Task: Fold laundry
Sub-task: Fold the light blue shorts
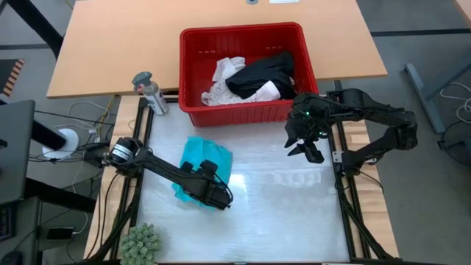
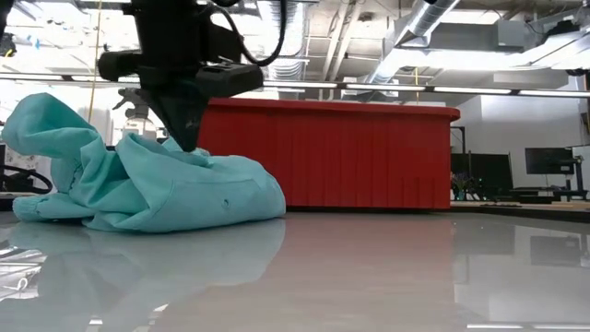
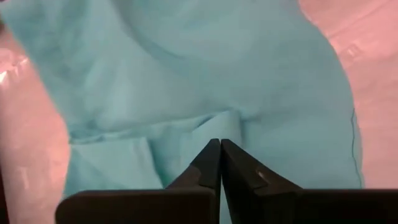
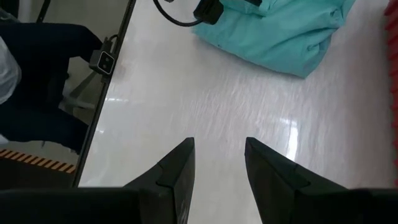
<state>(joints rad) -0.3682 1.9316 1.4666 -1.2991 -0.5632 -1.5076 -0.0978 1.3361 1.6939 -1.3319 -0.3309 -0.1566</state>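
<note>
Left gripper (image 1: 221,197) points down, fingers shut and empty just above the teal garment (image 1: 202,158); right gripper (image 1: 303,149) hovers, fingers half-spread, empty.

Soft teal cloth (image 2: 175,189) on glossy white table (image 2: 369,277).

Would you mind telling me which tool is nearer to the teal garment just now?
The left. The left tool is shut, holding nothing, above the teal garment; the right tool hangs open near the red basket, apart from the garment.

exposed ducts (image 2: 433,18) and pipes run under the ceiling; dark monitors (image 2: 544,161) stand behind; a wooden desk (image 1: 110,44) stands beyond.
</note>
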